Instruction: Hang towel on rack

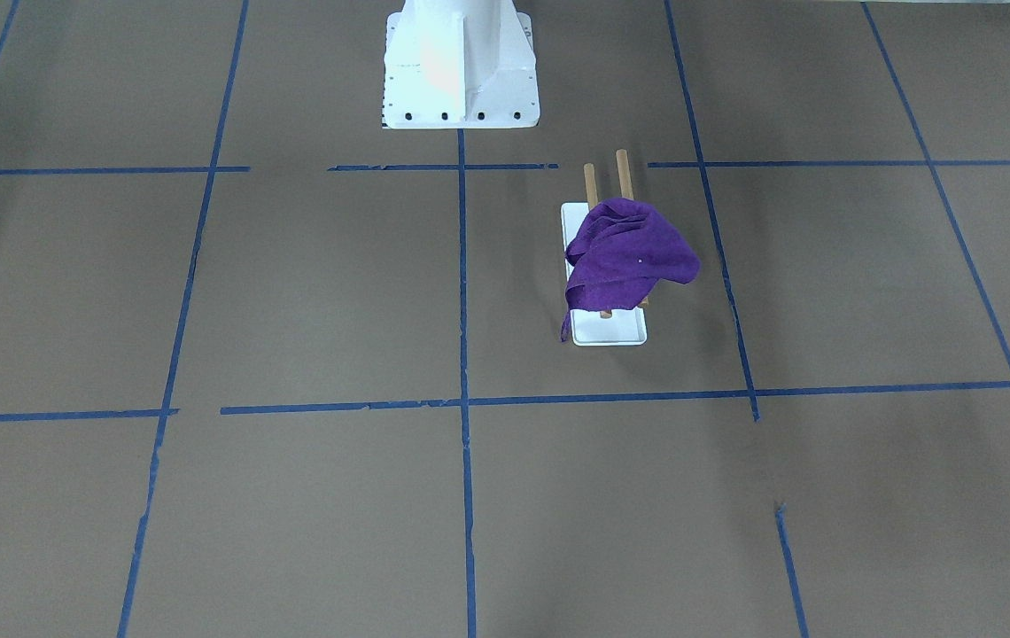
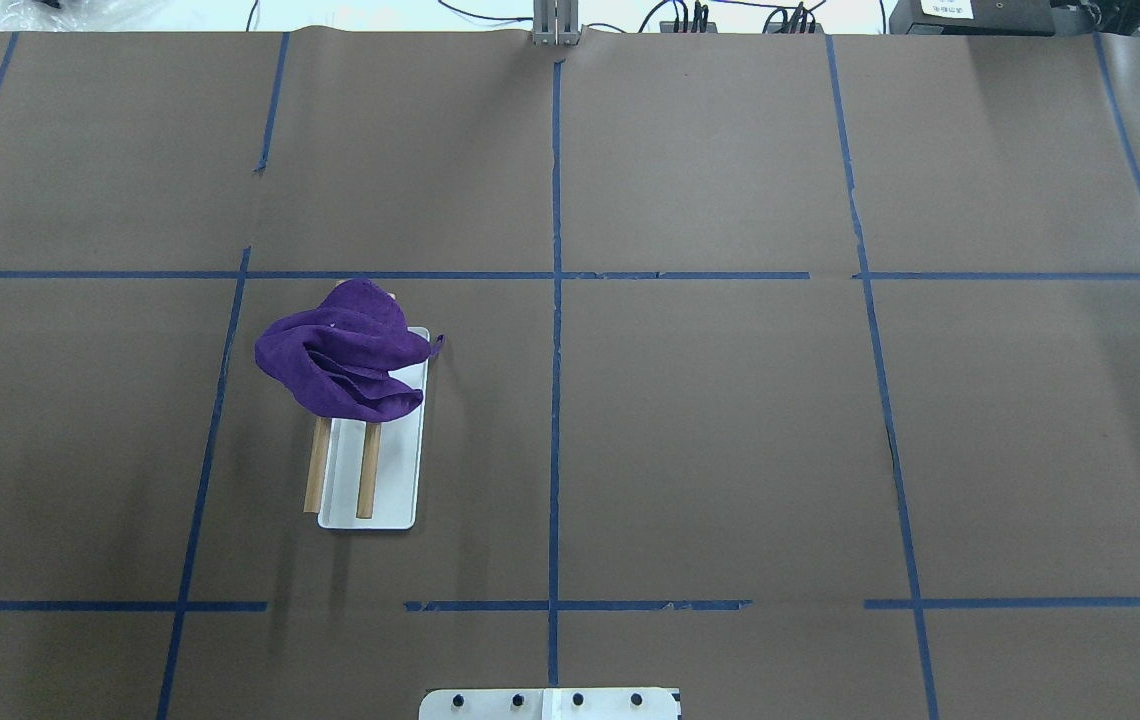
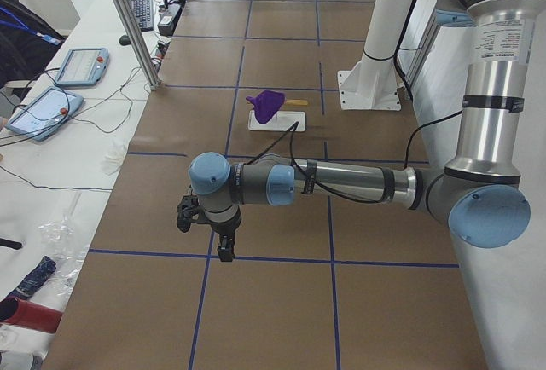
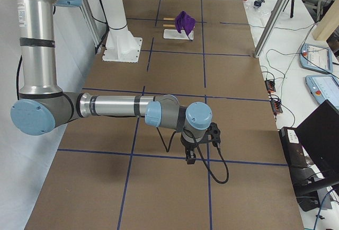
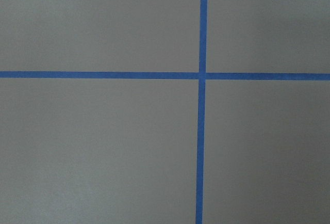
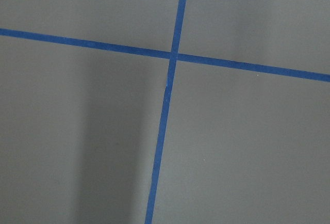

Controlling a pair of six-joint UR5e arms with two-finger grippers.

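Editor: Towel position, measured from the jaws?

Photographer: Well apart from both sets. The purple towel [image 1: 631, 255] lies bunched over the two wooden rods [image 2: 367, 470] of the rack [image 2: 398, 440]. It covers the rod ends that point away from the robot. The ends toward the white pedestal [image 1: 461, 80] show bare. One corner hangs down past the edge of the rack's white base [image 1: 616, 334].

Editor: And the grippers?

Photographer: The left gripper [image 3: 224, 251] hangs fingers-down over the brown paper [image 3: 273, 302] near the table's end on the robot's left, with the rack far beyond its jaws up the table. The right gripper [image 4: 189, 158] hangs the same way near the opposite end, the rack farther off again. The rack stands on the left arm's half of the table.

Editor: Jaws open or closed?

Photographer: Cannot tell, for either. Each gripper shows only small in a side view, and the wrist cameras show no fingers. Below the left jaws lies a blue tape crossing [image 5: 201, 75]; below the right jaws, another crossing [image 6: 172, 55].
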